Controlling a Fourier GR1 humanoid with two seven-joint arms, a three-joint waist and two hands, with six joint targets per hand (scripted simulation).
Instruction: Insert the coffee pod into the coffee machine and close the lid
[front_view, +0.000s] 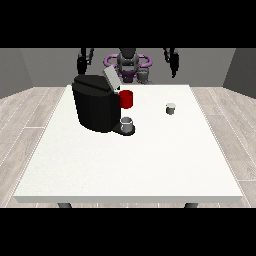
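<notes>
A black coffee machine (95, 107) stands on the white table (130, 165) left of centre, its grey lid (111, 79) tilted up and open. A small grey cup (127, 124) sits on its drip base. The small grey-white coffee pod (170, 108) rests on the table to the right of the machine. The hand at the view's left (81, 63) and the hand at the view's right (173, 63) both hang raised beside the robot's body, behind the table's far edge, away from pod and machine. Neither hand holds anything.
A red pod holder sits under the machine's open lid. The robot's torso (128, 64) is beyond the far edge. Wooden floor surrounds the table.
</notes>
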